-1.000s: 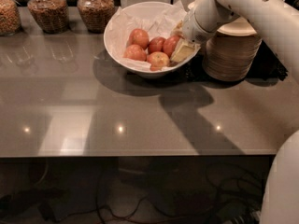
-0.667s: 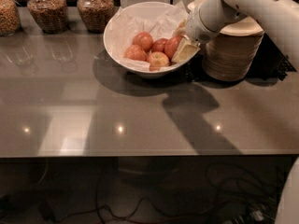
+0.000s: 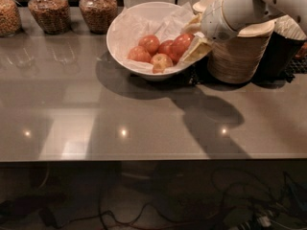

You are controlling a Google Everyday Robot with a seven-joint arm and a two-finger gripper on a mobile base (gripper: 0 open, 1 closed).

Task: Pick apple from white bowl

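A glossy grey bench point(image 3: 86, 109) fills the room in front of me, with ceiling lights mirrored in its top and loose cables point(image 3: 144, 210) lying in the dark under it. The pincer point(image 3: 188, 42) reaches in from the right on a white arm point(image 3: 249, 6) and sits at the right rim of the white bowl point(image 3: 112, 41). Its cream fingers point(image 3: 196, 51) are closed around the apple point(image 3: 181, 43), one above it and one below. Four smaller apples point(image 3: 149, 44) lie just left of the pincer on the crumpled paper point(image 3: 129, 28) that lines the bowl. A stack of disposable bowls point(image 3: 240, 56) stands just right of the pincer. Three glass jars point(image 3: 98, 11) stand well to its left, along the back edge.
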